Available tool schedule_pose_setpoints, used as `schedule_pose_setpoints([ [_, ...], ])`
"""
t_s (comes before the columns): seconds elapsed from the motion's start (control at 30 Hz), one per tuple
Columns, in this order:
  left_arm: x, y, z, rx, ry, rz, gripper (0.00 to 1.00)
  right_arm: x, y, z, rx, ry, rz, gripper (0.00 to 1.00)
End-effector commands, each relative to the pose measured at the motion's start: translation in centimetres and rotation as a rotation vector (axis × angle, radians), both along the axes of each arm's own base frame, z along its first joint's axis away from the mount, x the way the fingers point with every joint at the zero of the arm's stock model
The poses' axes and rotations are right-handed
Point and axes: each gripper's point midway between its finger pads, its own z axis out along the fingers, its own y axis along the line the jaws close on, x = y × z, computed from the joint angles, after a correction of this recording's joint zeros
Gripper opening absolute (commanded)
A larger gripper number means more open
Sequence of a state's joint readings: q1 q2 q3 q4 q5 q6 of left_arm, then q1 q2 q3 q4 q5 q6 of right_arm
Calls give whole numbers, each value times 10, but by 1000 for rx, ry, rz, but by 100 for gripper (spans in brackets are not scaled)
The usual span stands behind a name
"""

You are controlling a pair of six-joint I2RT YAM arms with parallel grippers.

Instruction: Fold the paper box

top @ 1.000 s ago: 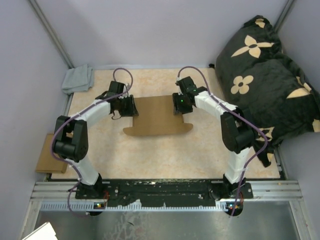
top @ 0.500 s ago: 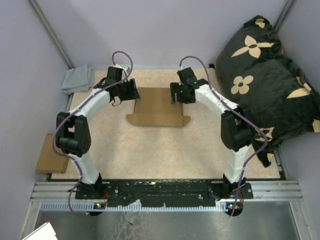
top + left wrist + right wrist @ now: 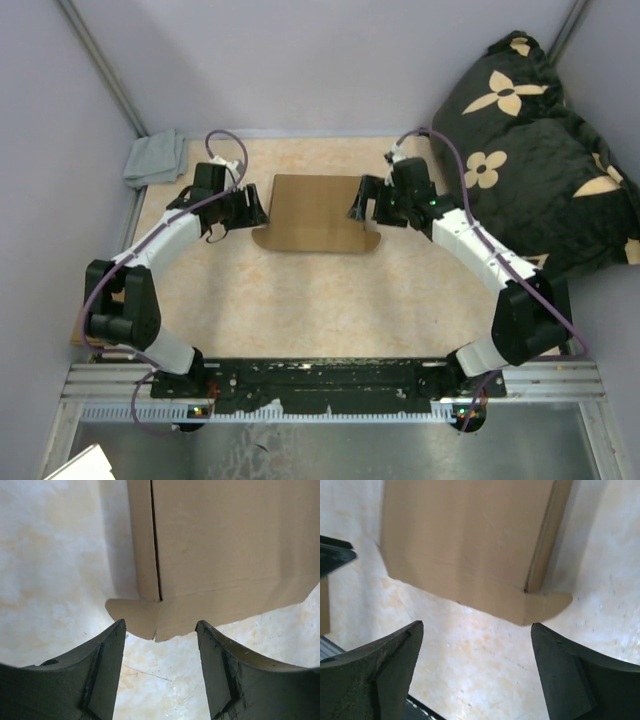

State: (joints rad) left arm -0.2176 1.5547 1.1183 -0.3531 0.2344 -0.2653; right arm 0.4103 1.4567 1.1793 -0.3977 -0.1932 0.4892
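- My left end effector (image 3: 245, 208) had its jaws apart with nothing between them, just off the left edge of the paper box (image 3: 315, 212). In the wrist view, both fingers (image 3: 107, 665) stopped short of the box's near left corner.
- My right end effector (image 3: 365, 203) was spread the same way and held nothing, beside the box's right edge.
- A second earlier both had sat against those side edges with narrower jaws. Since then the jaws had widened and each arm had swung outward from the box.
- In that time the box had slid toward the far wall. It now lay flat on the tabletop (image 3: 330, 300) between the two end effectors, rounded tabs on its near side.
- I read this as a release. The narrow side strips stood upright as the box's side walls, so the folding looked mostly done but needed a fresh grip.
- Beyond the box's far left sat a grey cloth (image 3: 157, 157), and well to its right a dark flowered cushion (image 3: 530, 130).
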Motion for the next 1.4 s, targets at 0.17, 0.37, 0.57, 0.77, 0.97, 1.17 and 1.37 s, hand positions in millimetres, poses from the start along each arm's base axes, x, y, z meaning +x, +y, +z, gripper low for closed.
schedule_pose_setpoints([
  [0.17, -4, -11, 10, -67, -44, -59, 66, -19, 10, -35, 18, 71, 6, 95],
  [0.37, -8, -12, -8, -56, 4, -82, 67, -15, 17, -51, -14, 107, 28, 95],
  [0.57, -14, -14, -24, -65, 58, -87, 66, -13, 26, -66, -62, 123, 30, 95],
  [0.77, -14, -14, -33, -55, 79, -78, 66, -10, 35, -76, -92, 135, 36, 95],
  [0.97, -19, -18, -41, -48, 108, -87, 66, -9, 37, -78, -118, 126, 28, 95],
  [1.17, -25, -20, -50, -40, 129, -84, 65, -3, 25, -81, -184, 100, -17, 95],
  [1.37, -20, -20, -49, -46, 99, -71, 66, 4, 21, -87, -213, 73, -25, 99],
])
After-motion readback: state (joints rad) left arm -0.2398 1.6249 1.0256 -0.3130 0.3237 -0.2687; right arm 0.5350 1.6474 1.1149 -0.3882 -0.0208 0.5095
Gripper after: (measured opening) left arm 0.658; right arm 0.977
